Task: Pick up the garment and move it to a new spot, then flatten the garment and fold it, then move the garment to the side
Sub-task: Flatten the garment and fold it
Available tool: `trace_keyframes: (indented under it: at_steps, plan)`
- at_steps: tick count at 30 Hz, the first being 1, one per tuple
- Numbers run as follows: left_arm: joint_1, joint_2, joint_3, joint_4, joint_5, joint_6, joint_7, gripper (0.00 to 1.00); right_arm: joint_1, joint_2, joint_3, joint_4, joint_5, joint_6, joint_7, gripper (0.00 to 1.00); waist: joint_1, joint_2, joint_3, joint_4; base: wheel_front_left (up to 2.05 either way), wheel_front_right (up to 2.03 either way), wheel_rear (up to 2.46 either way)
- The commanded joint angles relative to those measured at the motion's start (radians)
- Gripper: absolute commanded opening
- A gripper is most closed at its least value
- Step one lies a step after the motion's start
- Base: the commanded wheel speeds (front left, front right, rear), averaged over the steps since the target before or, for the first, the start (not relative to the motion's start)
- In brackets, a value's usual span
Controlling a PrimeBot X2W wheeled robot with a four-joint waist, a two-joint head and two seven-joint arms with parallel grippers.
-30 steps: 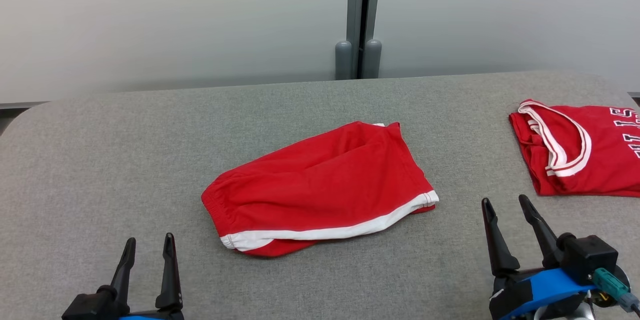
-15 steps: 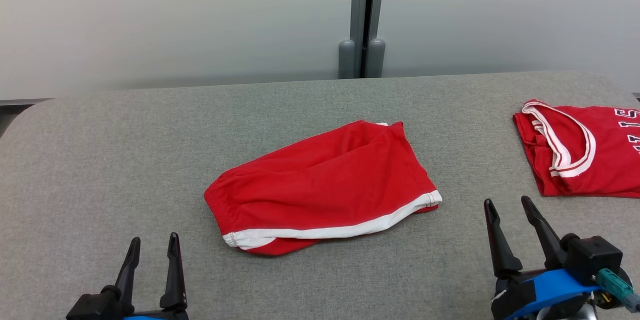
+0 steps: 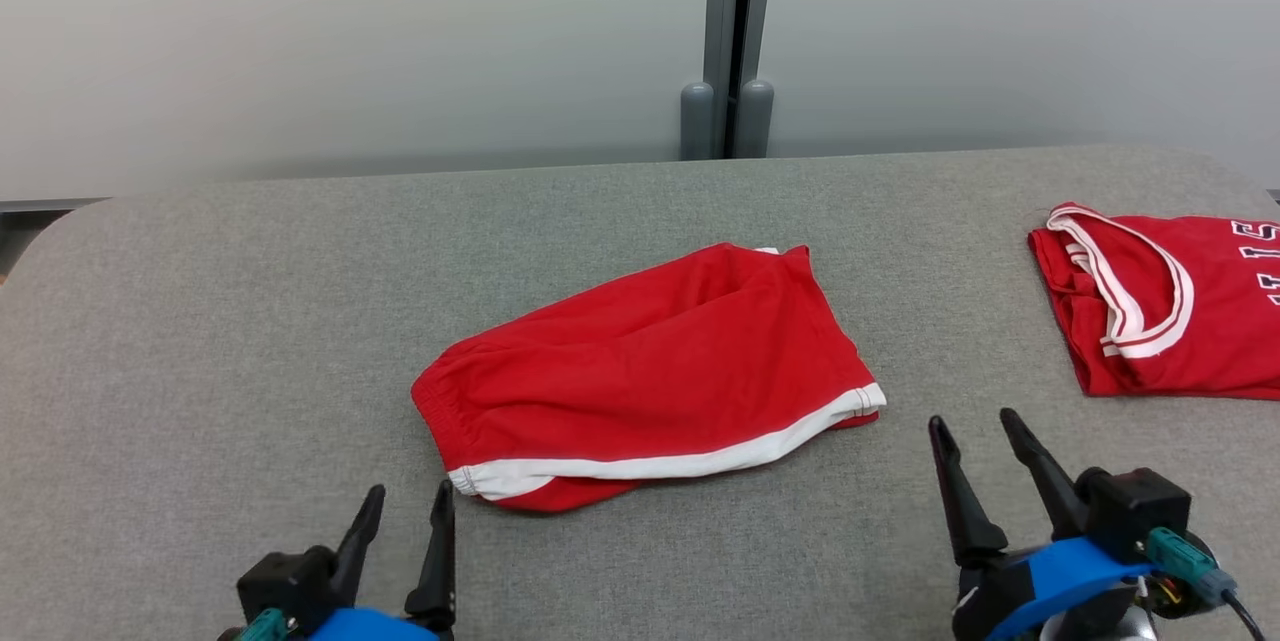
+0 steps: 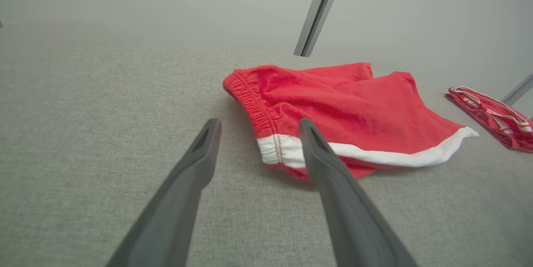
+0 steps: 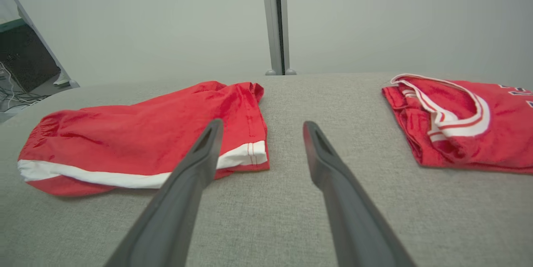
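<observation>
The red shorts (image 3: 640,381), doubled over with a white band along the near edge, lie flat on the grey desk (image 3: 200,321), ahead of both grippers and between them. The left gripper (image 3: 409,491) hangs just short of the waistband corner, its two dark fingers spread apart and holding nothing. In the left wrist view one finger crosses in front of the white band, though I cannot tell whether it touches the cloth. The right gripper (image 3: 972,418) sits near the other end of the shorts, just off the hem corner, its fingers likewise parted and empty. Ahead of that gripper and off to its right lies a red jersey (image 3: 1180,311) with white trim, well apart from the shorts. Beyond the desk stands a pale wall with a grey post (image 3: 733,31).
</observation>
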Motion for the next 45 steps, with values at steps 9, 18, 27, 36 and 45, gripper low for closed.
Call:
trace_keyframes:
  at_steps: [9,18,27,36,45]
  plan:
    - [-0.14,0.022,-0.131,0.155,-0.125,-0.01,0.035,1.0,-0.153,0.0,0.071,0.175,0.016,0.0,0.074,1.0,0.0001,0.0,0.023,-0.026,0.0,0.0,0.0]
    - [-0.248,0.042,-0.195,0.282,-0.179,-0.009,0.028,1.0,-0.355,0.0,0.106,0.448,0.084,0.0,0.138,1.0,0.0001,0.0,0.062,-0.025,0.0,0.0,0.0]
    - [-0.286,0.051,-0.258,0.329,-0.219,-0.009,-0.019,1.0,-0.487,-0.001,0.175,0.648,0.143,0.0,0.143,1.0,0.0001,0.0,0.079,0.009,0.0,0.0,0.0]
    - [-0.304,0.073,-0.313,0.343,-0.249,-0.01,-0.041,1.0,-0.551,0.0,0.209,0.759,0.143,0.0,0.088,1.0,0.0001,0.0,0.082,0.011,0.0,0.0,0.0]
    - [-0.319,0.074,-0.348,0.386,-0.29,-0.009,-0.019,1.0,-0.608,0.0,0.244,0.847,0.156,0.0,0.056,0.86,0.0001,0.0,0.094,0.012,0.0,0.0,0.0]
